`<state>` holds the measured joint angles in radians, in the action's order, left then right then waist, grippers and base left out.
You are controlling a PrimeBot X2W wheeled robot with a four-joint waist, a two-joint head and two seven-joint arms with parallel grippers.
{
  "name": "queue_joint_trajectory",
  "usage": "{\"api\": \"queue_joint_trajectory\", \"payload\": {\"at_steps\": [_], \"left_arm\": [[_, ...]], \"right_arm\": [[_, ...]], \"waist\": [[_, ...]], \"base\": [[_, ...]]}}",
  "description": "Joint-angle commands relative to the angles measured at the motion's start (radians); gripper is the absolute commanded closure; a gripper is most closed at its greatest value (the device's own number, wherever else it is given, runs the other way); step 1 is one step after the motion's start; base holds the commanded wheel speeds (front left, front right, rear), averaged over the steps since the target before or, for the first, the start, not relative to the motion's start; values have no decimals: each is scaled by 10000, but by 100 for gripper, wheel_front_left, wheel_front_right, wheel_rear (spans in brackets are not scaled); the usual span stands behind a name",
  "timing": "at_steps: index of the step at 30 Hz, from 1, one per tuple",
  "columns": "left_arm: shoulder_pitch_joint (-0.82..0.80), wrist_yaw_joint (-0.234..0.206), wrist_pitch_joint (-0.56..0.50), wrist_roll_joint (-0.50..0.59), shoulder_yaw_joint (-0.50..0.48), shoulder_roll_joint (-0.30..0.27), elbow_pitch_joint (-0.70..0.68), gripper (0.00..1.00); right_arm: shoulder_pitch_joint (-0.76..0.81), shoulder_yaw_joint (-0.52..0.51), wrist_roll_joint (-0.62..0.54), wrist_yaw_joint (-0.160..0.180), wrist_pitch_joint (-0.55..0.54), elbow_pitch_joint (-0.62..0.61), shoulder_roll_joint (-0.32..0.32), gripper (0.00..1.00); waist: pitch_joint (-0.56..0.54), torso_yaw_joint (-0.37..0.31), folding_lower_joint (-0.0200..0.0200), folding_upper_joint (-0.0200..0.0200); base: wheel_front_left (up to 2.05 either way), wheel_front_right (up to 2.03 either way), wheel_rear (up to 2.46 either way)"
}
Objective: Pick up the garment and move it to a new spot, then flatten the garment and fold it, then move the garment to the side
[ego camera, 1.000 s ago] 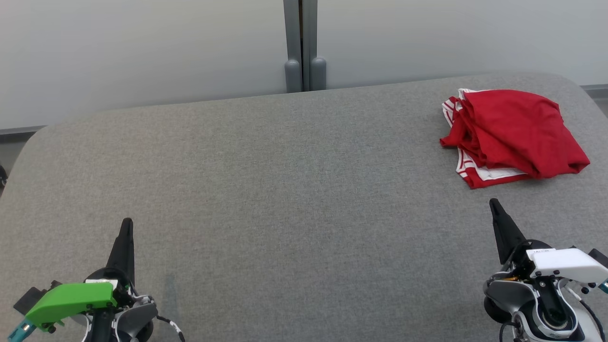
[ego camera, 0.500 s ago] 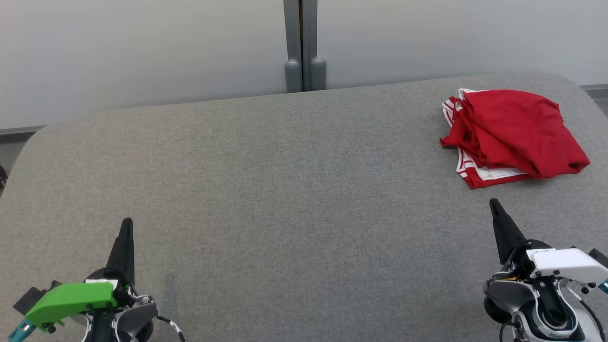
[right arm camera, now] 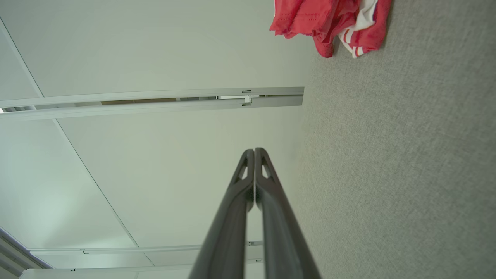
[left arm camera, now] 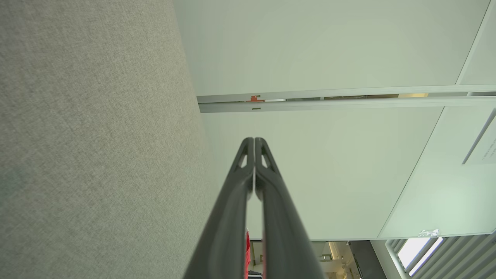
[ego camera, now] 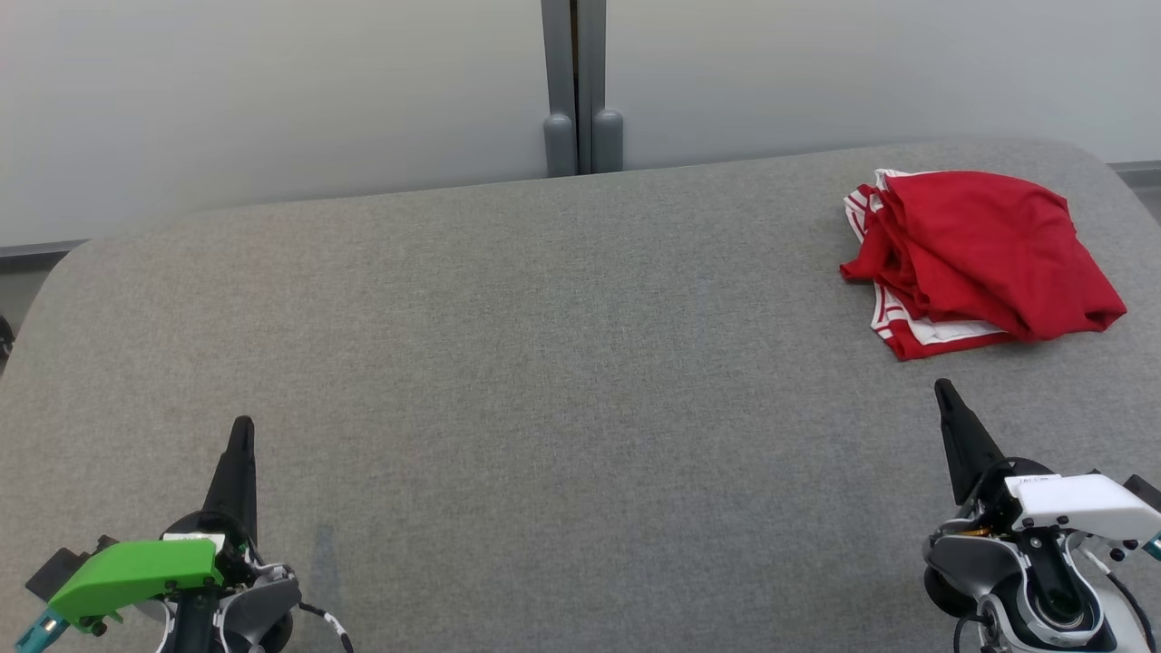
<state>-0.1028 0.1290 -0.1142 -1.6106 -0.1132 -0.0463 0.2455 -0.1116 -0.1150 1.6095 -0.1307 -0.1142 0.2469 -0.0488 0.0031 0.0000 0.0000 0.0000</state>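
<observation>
Grey table (ego camera: pixel 544 363), garment (ego camera: pixel 980 254) beyond right fingers (ego camera: pixel 963 446)

A grey fabric-covered table (ego camera: pixel 508 345) stands before a pale wall (ego camera: pixel 272 91) with a grey post (ego camera: pixel 575 82).

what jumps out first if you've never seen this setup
The red garment with white stripes, lying bunched at the far right of the grey padded table. Next, the left pincer and right pincer at the near corners, both shut and empty.
</observation>
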Motion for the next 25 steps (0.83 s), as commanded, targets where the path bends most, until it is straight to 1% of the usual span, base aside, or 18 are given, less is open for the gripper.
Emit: {"api": "queue_joint_trajectory", "payload": {"at_steps": [1, 25], "left_arm": [[-106, 32, -35, -43, -23, -73, -16, 100], [-106, 32, -34, -44, -22, -72, -17, 100]], "right_arm": [[75, -13, 64, -2, -33, -56, -8, 100], [74, -12, 65, 0, -32, -55, -8, 100]], "waist": [[0, 0, 0, 0], [0, 0, 0, 0]], "base": [[0, 0, 0], [0, 0, 0]]}}
